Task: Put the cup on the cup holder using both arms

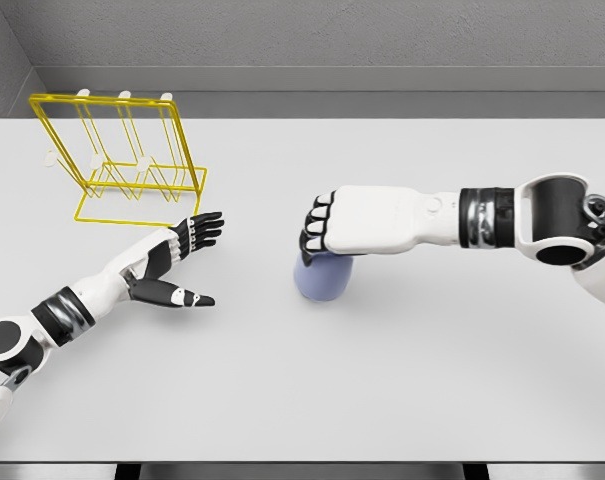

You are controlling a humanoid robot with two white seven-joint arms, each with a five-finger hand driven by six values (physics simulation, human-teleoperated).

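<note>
two hands in play: right hand [327, 232] curls over the cup [323, 276] mid-table, likely grasping; left hand [177, 262] open, awaiting handover toward the far-left-corner holder [117, 160].

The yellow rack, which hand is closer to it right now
Left. The left hand lies open just in front of the rack, below its base. The right hand is well off to the rack's right, over the cup.
</note>
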